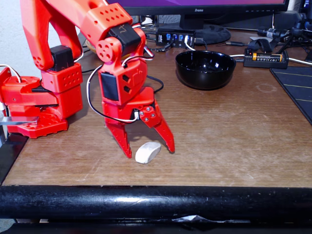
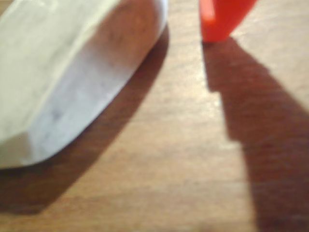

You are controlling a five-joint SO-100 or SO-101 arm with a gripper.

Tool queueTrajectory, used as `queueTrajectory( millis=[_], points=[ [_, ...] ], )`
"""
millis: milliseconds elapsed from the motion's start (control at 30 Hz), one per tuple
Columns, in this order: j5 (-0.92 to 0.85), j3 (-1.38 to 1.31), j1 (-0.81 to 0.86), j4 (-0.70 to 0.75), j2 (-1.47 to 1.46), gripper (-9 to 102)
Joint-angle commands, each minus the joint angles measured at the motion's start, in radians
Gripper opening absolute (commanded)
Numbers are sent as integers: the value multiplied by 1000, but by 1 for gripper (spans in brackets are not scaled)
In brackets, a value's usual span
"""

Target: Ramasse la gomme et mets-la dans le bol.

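**Pincer spread over the eraser near the table's front edge**

Near the front edge of the table we see the red gripper [image 1: 149, 150] pointing down, its two fingers spread wide apart and holding nothing. Between the fingertips lies the eraser [image 1: 147, 152], flat on the wood; in the fixed view its left end sits just beside the left fingertip [image 1: 127, 152], while the right fingertip [image 1: 170, 147] stands a little clear of it. We cannot tell whether either tip actually touches the eraser.

From the wrist view we find the eraser [image 2: 72, 77] large and blurred at the upper left, off-white with a rounded edge, casting a shadow on the table [image 2: 169, 183]. One red fingertip [image 2: 222, 19] comes in from the top edge, apart from the eraser, with bare wood between them.

Further out, the black bowl [image 1: 205, 69] stands well apart from the eraser, toward the back of the table [image 1: 234, 141] and to the right in the fixed view. Behind it we make out a monitor stand [image 1: 204, 30].
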Motion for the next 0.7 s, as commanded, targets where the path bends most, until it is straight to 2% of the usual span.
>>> queueTrajectory(
  millis=[0,433,667],
  points=[
    [-8,-17,2,14,-21,32],
    [3,61,-15,-106,31,31],
    [-3,77,-20,-107,48,31]
  ],
)
